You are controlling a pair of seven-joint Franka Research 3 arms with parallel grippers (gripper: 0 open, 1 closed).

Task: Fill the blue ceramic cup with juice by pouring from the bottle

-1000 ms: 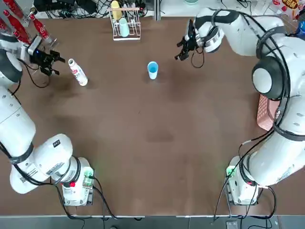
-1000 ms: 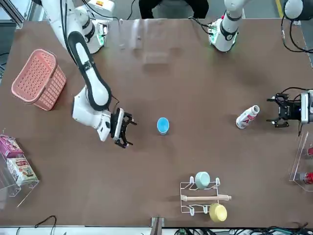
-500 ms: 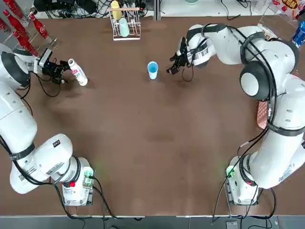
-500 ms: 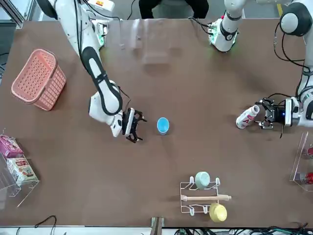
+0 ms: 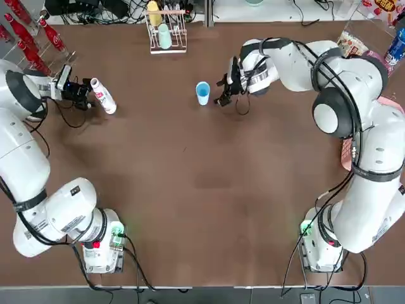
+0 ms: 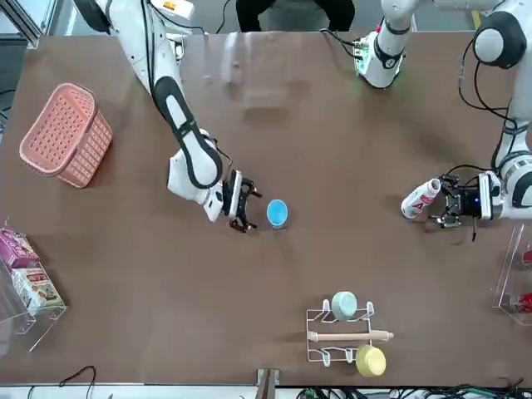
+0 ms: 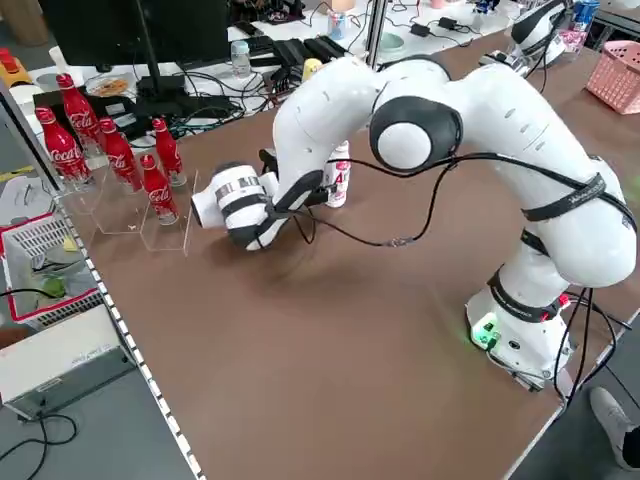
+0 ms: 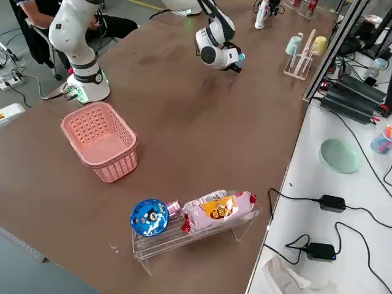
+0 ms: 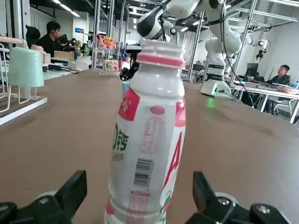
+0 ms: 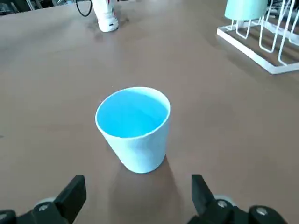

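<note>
Blue cup upright on the tabletop, near the middle of the far edge, short of the cup rack. Right end effector, fingers spread and empty, low just beside the cup without touching it. Bottle stands toward the far left corner; left end effector, fingers open, flanks its base, not yet gripping.

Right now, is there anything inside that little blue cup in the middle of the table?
No. The blue cup stands upright and empty; its pale inside shows no juice. The right wrist view looks in at a slant, so the bottom is only partly seen.
</note>
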